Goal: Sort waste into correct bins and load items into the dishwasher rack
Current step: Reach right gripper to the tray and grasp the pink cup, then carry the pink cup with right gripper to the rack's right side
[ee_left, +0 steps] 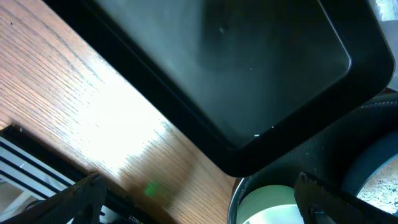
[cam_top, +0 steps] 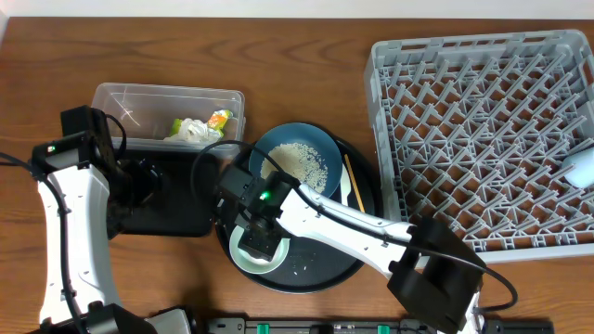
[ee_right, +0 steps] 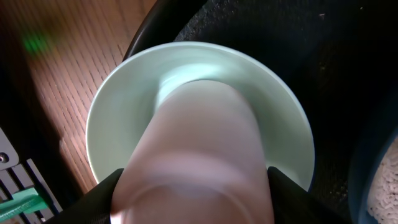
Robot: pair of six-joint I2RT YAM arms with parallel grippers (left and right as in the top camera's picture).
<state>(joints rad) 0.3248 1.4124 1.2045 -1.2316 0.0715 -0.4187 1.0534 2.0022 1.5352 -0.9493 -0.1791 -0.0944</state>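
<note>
A small pale cup [ee_right: 199,155] stands in the pale green bowl [ee_right: 124,106] at the front left of the round black tray [cam_top: 325,264]. My right gripper [ee_right: 193,199] is shut on this cup, one finger against each side. In the overhead view the right gripper [cam_top: 260,237] covers the bowl [cam_top: 243,262]. The dark blue plate [cam_top: 278,144] holds rice [cam_top: 302,165], with chopsticks [cam_top: 353,181] beside it. The clear tub [cam_top: 121,102] contains the tissue [cam_top: 190,132] and wrapper [cam_top: 220,118]. My left gripper [ee_left: 199,199] is open and empty, above the table by the black rectangular tray [ee_left: 249,62].
The grey dishwasher rack [cam_top: 483,139] fills the right side, with a pale item [cam_top: 580,167] at its right edge. The black rectangular tray [cam_top: 172,209] lies in front of the tub, touching the round tray. The left arm reaches over the table's left part.
</note>
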